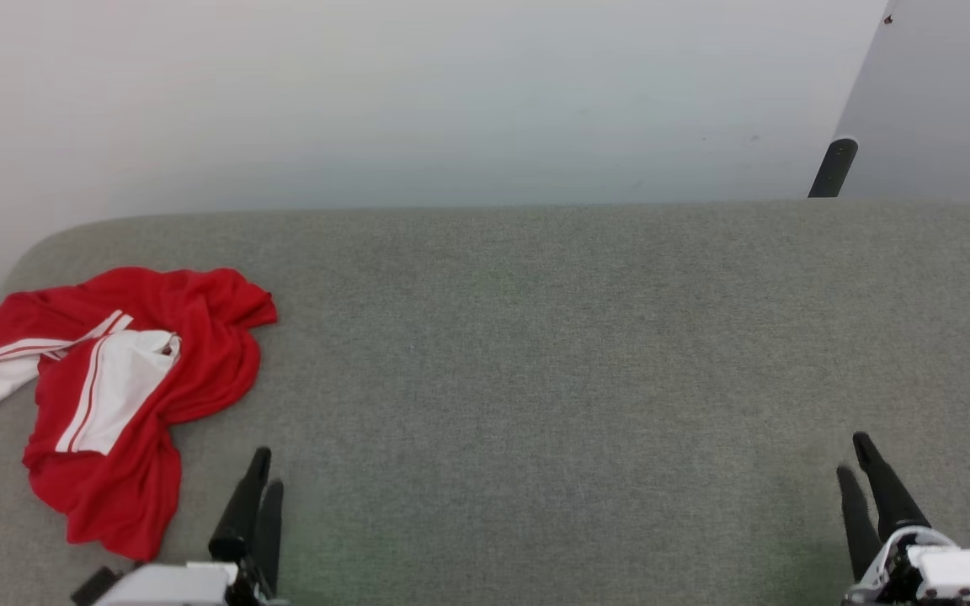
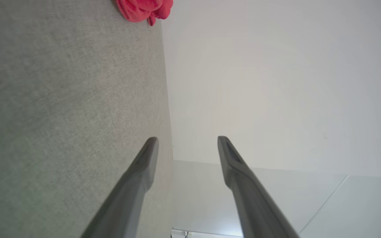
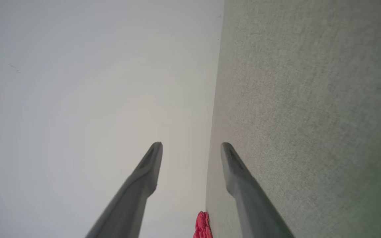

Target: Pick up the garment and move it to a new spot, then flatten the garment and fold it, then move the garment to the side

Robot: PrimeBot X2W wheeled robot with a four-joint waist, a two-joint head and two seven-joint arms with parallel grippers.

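Just beside left gripper [image 1: 267, 470], garment [image 1: 199, 337]

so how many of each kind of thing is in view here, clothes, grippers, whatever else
shirt: 1
grippers: 2, the left gripper and the right gripper, both open
grey surface: 1
dark post: 1
total: 5

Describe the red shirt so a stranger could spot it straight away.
Start at the wide grey fabric surface and go to its left end. The garment lies crumpled there, left of the left hand. Bright red with white, red-striped sleeves, it stands out from the plain grey.
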